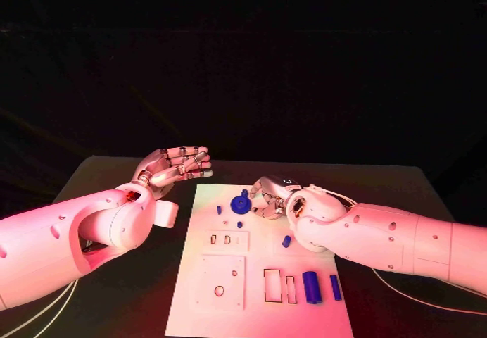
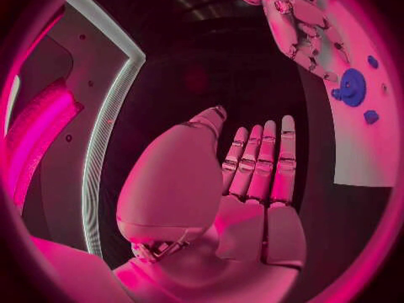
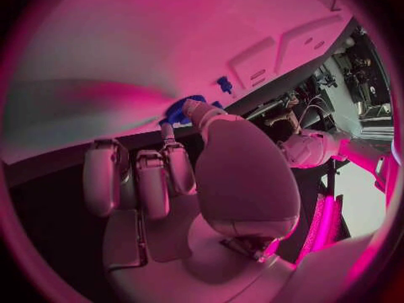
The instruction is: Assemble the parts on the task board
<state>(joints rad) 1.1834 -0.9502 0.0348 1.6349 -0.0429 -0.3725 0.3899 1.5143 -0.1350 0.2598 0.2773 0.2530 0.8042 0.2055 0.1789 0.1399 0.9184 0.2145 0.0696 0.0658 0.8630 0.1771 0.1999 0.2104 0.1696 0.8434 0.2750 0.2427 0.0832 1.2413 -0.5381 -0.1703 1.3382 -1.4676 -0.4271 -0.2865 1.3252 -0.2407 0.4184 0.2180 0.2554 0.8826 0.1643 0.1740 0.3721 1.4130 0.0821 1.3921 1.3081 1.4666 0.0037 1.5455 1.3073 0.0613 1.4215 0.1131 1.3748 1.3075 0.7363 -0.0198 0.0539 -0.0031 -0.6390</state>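
The task board (image 1: 208,299) lies flat in the middle of the black table (image 1: 101,176); the right hand (image 1: 270,197) rests over the board's far edge with thumb and a fingertip just beside the blue gear (image 1: 241,204), which sits at that far end; in the right wrist view the fingertips (image 3: 195,109) are in front of the gear (image 3: 178,111), above the board surface; the left hand (image 1: 174,166) is raised off the table just beyond the board's far left corner, holding nothing, its fingers (image 2: 261,158) straight and side by side, thumb apart; small blue pegs (image 1: 219,209) stand near the gear; a short blue piece (image 1: 286,241) lies mid-board; two blue cylinders (image 1: 312,287) lie side by side toward the near right end, beside rectangular slots (image 1: 273,285).
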